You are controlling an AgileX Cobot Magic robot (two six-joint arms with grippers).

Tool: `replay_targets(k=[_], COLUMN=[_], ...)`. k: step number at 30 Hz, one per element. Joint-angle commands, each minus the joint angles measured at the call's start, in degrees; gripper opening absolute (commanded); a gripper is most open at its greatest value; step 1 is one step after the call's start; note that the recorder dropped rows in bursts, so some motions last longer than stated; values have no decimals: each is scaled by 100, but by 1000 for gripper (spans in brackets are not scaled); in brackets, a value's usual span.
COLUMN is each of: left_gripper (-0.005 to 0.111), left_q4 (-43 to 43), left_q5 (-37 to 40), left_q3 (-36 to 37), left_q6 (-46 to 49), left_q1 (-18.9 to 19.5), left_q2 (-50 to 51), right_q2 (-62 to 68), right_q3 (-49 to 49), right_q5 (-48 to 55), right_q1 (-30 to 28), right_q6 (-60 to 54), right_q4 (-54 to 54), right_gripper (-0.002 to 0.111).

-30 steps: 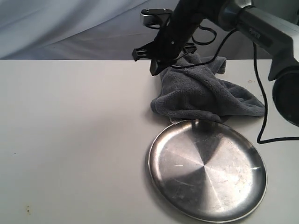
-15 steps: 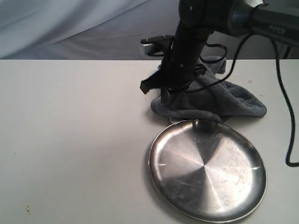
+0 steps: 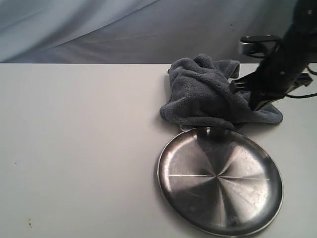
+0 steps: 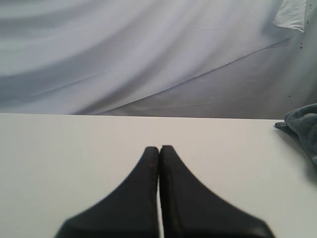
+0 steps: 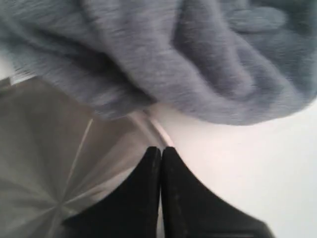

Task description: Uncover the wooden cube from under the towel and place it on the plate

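White table (image 3: 74, 148) open left of plate (image 3: 198, 198); towel (image 3: 208, 94) overlaps rim; left gripper (image 4: 159, 148), right gripper (image 5: 161, 148) pinched together

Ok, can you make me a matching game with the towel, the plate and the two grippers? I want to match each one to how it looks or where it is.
Things:
1. towel
2. plate
3. left gripper
4. right gripper

Looks or place:
a. shiny and round
b. shut, tips by the plate's rim, near the towel
c. grey and crumpled
d. shut, over plain white table

Pairs: 1-c, 2-a, 3-d, 4-b
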Motion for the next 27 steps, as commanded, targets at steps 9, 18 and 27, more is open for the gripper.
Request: replay_targets(k=[9,18,27], left_gripper=[1,1,1], left_q4=[4,4,4], left_q5=[-23,-23,-23], left_q3=[25,25,25], left_q6=[-15,-4,-15], left_q1=[-5,-5,-5], left_q2=[-9,-9,-9], right_q2=[1775,3079,3184], right_q3=[-3068,-5314,-5401], right_q5=[423,382,716], right_q1=[-436,524,1474], right_q6=[356,761,615], right_q4=[471,337,306], right_gripper=[0,0,0])
